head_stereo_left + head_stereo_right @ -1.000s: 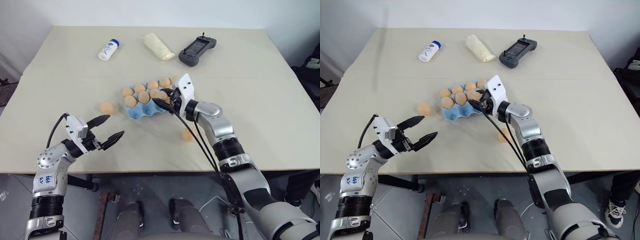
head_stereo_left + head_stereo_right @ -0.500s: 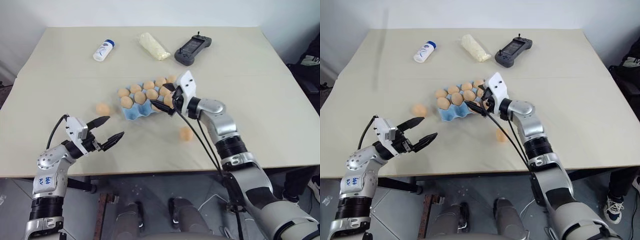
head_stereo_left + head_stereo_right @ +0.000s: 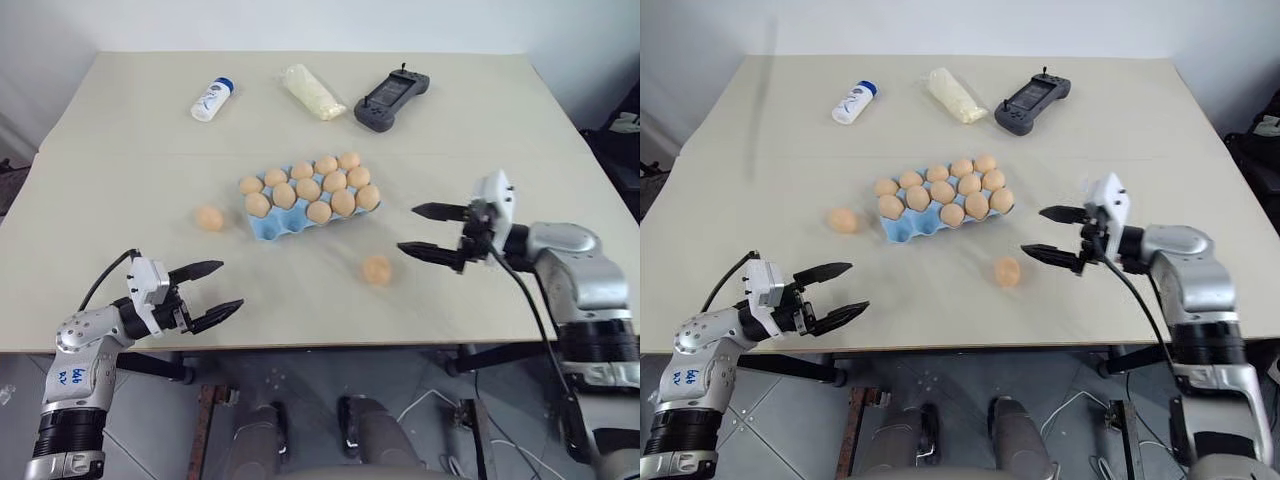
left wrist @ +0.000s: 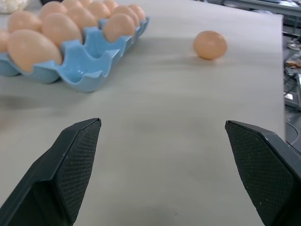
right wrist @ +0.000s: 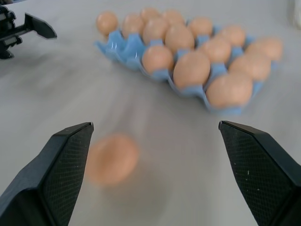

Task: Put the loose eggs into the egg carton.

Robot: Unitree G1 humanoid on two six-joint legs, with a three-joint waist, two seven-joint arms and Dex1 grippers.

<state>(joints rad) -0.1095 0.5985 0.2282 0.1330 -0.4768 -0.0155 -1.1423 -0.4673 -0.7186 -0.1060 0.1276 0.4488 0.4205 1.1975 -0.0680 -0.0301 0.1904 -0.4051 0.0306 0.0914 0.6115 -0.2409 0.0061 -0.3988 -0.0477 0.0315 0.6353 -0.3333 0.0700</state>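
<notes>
Right gripper gapes empty, right of a loose egg. Left gripper spread wide, empty, at the table's near edge. Carton mid-table; second egg lies just left of it.

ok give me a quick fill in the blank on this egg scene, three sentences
1. The egg carton is coloured ____.
2. ____ loose eggs lie on the table outside the carton.
3. The right gripper has its fingers ____, holding nothing.

Missing words: light blue; two; open
</notes>
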